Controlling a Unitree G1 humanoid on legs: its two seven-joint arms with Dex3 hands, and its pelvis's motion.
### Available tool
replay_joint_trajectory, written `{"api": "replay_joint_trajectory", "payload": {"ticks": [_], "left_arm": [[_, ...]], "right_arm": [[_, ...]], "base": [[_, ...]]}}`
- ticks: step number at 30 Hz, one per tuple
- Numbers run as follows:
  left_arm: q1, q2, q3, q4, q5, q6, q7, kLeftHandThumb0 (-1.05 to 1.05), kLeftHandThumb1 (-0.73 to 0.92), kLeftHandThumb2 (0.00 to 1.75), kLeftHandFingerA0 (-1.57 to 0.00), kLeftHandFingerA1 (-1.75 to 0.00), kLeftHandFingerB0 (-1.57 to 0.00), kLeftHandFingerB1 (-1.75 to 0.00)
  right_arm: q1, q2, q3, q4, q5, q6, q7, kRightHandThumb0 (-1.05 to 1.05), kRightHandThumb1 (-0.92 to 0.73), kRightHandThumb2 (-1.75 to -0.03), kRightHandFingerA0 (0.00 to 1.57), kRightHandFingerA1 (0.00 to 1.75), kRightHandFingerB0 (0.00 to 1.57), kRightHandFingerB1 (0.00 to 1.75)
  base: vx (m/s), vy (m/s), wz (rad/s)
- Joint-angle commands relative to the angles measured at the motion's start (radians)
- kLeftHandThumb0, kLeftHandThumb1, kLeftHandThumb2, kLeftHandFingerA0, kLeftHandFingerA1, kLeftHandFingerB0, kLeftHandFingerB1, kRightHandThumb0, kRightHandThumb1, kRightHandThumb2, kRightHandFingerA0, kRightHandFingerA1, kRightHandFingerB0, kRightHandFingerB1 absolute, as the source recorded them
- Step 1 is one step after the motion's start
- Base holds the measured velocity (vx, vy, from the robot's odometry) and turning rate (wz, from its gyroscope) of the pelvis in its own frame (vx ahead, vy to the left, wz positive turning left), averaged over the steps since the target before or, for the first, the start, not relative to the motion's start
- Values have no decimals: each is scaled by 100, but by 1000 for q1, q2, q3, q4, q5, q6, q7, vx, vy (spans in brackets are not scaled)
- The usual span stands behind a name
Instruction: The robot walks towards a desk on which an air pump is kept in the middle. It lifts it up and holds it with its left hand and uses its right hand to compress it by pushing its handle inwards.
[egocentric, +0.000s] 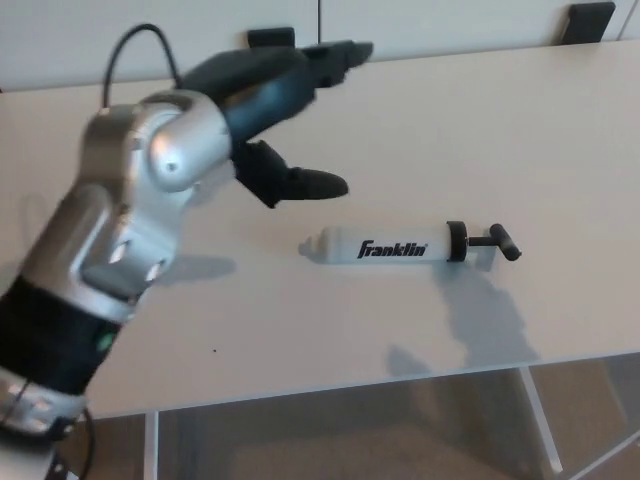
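- The left hand (275, 95) is made of dark, blue-black moulded parts with a slight sheen.
- Thick fingers (335, 52) with blunt, squared tips are seen, and a thumb (310, 184) with a rounded, tapering tip.
- Behind the fingers, a rounded wrist joint (165, 150) is cased in brushed silver metal.
- A thin black cable (125, 50) is looped out from behind that joint.
- Further back from the fingers, a silver forearm shell (100, 250) is followed by a black ribbed collar (45, 335) and a silver ring.
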Motion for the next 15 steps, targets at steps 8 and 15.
{"api": "replay_joint_trajectory", "payload": {"ticks": [8, 15], "left_arm": [[1485, -78, 1152, -850, -1360, -407, -594, -68, 50, 56, -1, -27, -10, -25], [1649, -78, 1137, -654, -1274, -443, -791, -59, 44, 56, -10, -25, -18, -28]], "right_arm": [[702, -55, -338, -192, 413, -451, 472, -88, -78, -112, 23, 50, 10, 41], [727, -26, -309, -20, 448, -494, 577, -88, -78, -110, 27, 50, 11, 42]], "base": [[0, 0, 0], [0, 0, 0]]}}
